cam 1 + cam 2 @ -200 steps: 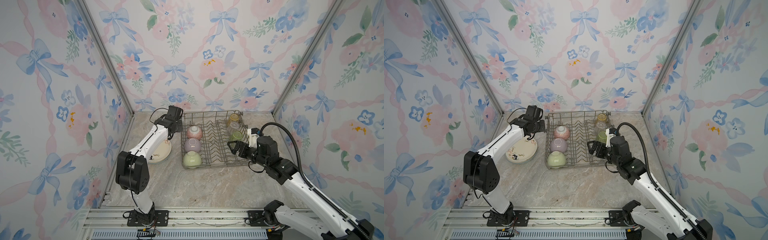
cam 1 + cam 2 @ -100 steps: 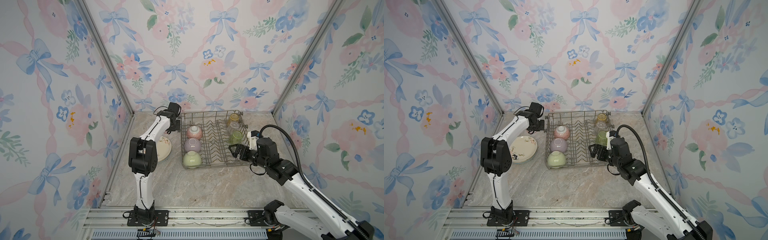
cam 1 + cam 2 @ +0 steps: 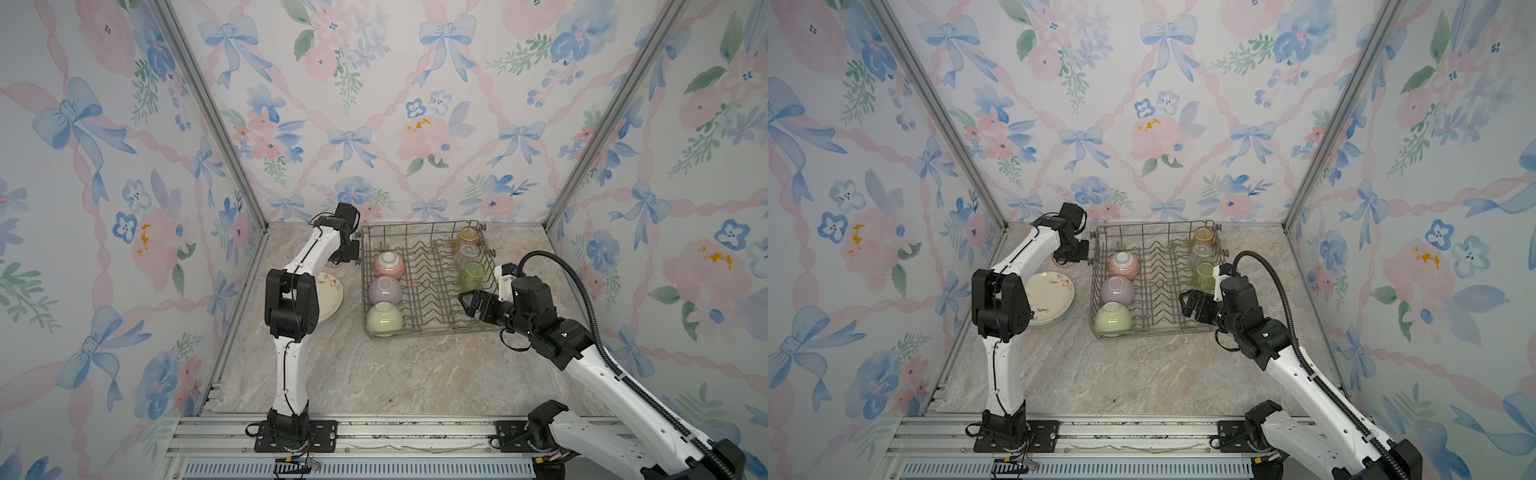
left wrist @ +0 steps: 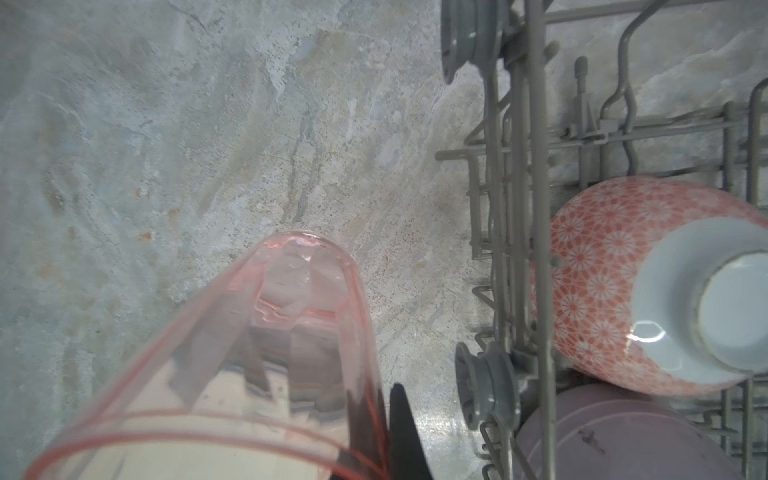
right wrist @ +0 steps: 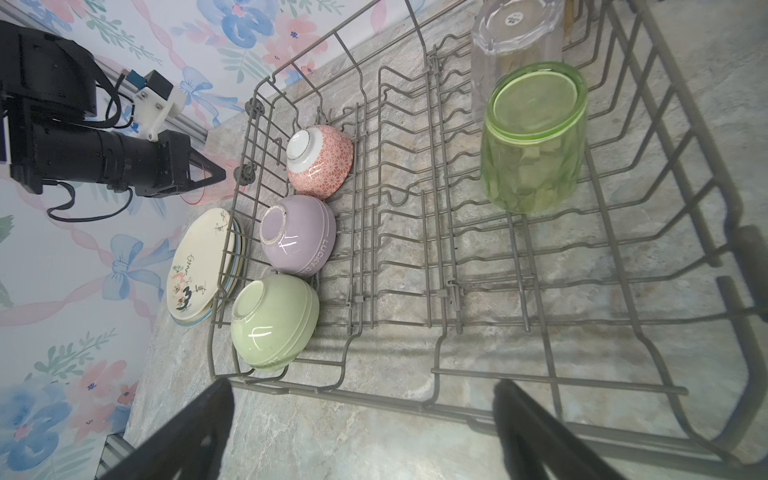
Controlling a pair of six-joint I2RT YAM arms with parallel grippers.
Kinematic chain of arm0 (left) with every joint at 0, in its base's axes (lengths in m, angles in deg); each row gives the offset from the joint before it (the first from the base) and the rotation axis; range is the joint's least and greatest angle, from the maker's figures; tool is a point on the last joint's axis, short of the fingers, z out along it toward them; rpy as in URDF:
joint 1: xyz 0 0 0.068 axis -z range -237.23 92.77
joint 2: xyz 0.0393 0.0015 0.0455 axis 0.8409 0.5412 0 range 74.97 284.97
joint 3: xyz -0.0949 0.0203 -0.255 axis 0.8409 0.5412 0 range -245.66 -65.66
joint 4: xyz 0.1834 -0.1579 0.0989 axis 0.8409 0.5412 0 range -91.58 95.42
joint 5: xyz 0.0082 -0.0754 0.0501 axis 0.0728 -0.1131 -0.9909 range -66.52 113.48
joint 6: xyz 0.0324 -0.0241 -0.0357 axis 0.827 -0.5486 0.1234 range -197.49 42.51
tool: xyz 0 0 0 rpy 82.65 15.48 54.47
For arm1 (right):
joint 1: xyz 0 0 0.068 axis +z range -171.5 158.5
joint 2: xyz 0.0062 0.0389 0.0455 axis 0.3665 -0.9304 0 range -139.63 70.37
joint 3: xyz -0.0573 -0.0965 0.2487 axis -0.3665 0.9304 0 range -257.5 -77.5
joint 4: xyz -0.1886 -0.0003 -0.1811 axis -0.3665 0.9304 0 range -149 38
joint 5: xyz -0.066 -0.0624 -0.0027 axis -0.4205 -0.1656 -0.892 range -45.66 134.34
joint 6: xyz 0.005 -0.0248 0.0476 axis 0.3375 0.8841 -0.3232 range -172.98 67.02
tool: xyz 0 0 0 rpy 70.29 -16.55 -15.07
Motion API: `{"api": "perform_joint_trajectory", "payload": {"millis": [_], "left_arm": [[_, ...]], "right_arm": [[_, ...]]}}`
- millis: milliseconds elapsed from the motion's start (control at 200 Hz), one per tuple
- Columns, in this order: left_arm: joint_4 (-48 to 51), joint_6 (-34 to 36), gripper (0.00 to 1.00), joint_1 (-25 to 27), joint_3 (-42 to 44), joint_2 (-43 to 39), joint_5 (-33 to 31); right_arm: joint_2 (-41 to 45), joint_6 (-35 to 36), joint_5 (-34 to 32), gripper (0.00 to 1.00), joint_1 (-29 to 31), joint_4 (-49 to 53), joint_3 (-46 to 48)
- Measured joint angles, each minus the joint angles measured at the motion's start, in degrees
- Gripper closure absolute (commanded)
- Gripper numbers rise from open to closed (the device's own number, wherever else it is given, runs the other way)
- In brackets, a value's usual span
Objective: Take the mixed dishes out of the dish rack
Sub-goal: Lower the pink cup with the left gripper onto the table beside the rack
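The pink tumbler [image 4: 270, 353] is pointing base-down at the table [image 3: 374, 374], with its long axis roughly upright and its mouth toward the wrist. The left hand [image 5: 210, 174] is clamping its wall, one finger inside and one outside, just left of the far-left corner of the dish rack [image 3: 432, 330]. Whether the base is touching the table is hard to tell. The right hand [image 3: 467, 306] is hovering at the rack's near-right corner, fingers spread wide and holding nothing.

Inside the rack, the pink bowl [image 3: 388, 264], lilac bowl [image 3: 385, 290] and green bowl [image 3: 384, 318] are sitting upside down along the left side, far to near. Along the right side, the green tumbler [image 3: 473, 276], clear tumbler [image 3: 467, 251] and amber tumbler [image 3: 468, 235] are standing mouth-down. The clear one is mostly hiding the amber one in the right wrist view.

The plate stack [image 3: 1050, 297] is lying left of the rack, cream and floral on top. The left arm [image 3: 291, 303] is covering part of it in a top view, and only the rims of the lower plates are showing.
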Motion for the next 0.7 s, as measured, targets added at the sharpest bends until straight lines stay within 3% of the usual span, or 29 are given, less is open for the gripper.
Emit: {"api": "perform_joint_trajectory", "payload": {"millis": [315,375,490,575,700], "left_arm": [[1.9,0.5,1.0,-0.6,-0.7,1.1,1.0],[2.0,0.5,0.92,-0.8,-1.0,1.2,1.3],[2.0,0.7,0.89,-1.0,-1.3,1.4,1.8],[2.0,1.0,0.78,-1.0,-1.5,1.7,1.9],[1.9,1.2,0.71,-1.0,-2.1,2.0,2.3]], "right_arm": [[-0.4,0.0,0.0,0.01,-0.1,0.0,0.0],[-0.6,0.0,0.0,0.01,-0.3,0.0,0.0],[-0.7,0.0,0.0,0.01,-0.4,0.0,0.0],[-0.7,0.0,0.0,0.01,-0.4,0.0,0.0],[-0.7,0.0,0.0,0.01,-0.7,0.0,0.0]]}}
